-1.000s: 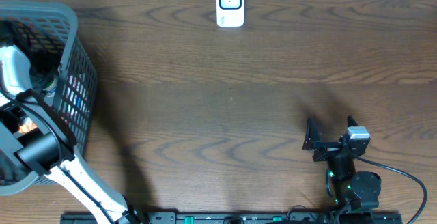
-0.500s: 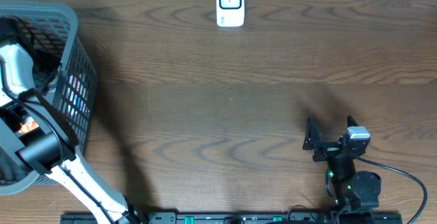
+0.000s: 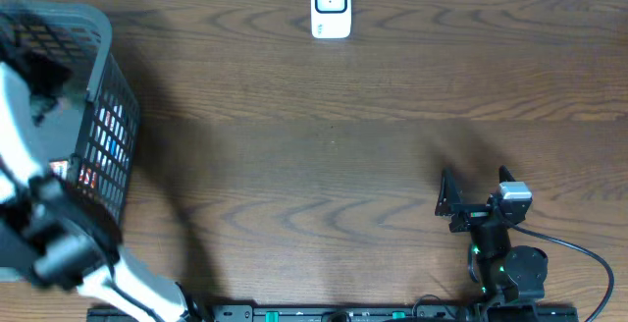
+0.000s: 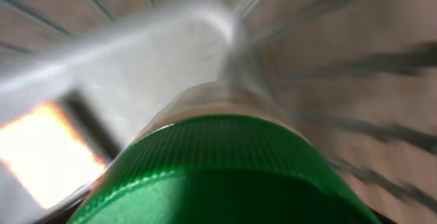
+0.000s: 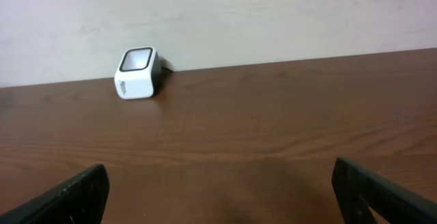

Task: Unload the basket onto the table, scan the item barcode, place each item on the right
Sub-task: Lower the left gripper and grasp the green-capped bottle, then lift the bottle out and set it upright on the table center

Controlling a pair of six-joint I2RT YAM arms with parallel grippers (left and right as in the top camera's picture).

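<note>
The step in hand is the pickup. The left arm (image 3: 12, 126) reaches into the basket (image 3: 98, 96) at the worktop's (image 3: 324, 165) left edge, and its wrist view is filled by a blurred, green-capped bottle (image 4: 225, 176) with basket mesh behind it. The left end effector grips the bottle. The right end effector (image 3: 474, 180) sits wide and empty near the front edge. The scanner (image 3: 331, 6) stands at the far edge, well apart from the basket. Next, the bottle probably has to clear the basket rim, cross to the scanner and be turned until its barcode, not yet visible, faces the window.
</note>
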